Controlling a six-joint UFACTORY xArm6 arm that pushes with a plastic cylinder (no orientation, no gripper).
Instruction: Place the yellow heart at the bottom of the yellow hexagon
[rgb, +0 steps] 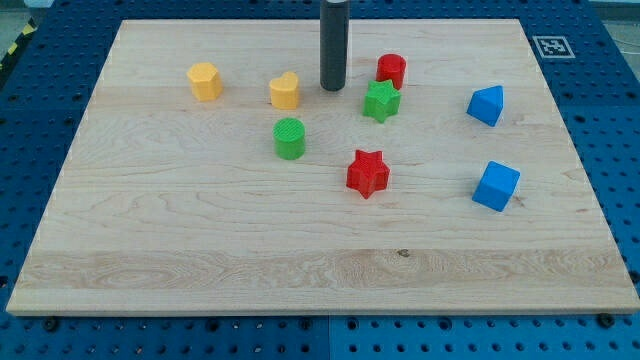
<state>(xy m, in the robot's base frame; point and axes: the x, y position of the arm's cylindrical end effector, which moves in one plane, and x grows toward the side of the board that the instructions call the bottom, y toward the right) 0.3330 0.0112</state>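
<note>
Nearest me on the bench (200, 270) sit the red star (367, 173) and blue cube (290, 138), clear of the job. Further back, the yellow heart (285, 91) lies right of the yellow hexagon (205, 81), well apart, roughly level with it. My tip (333, 87) stands just right of the heart, not touching; no jaws here, only a rod. I judge this the approach: next, push the heart left and downward, under the hexagon.

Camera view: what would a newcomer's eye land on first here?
The dark rod dropping from the view's top, my tip resting just right of the yellow heart block. Then the bright blocks on the pale wooden board: a yellow hexagon block farther left and a red star block near the centre.
</note>
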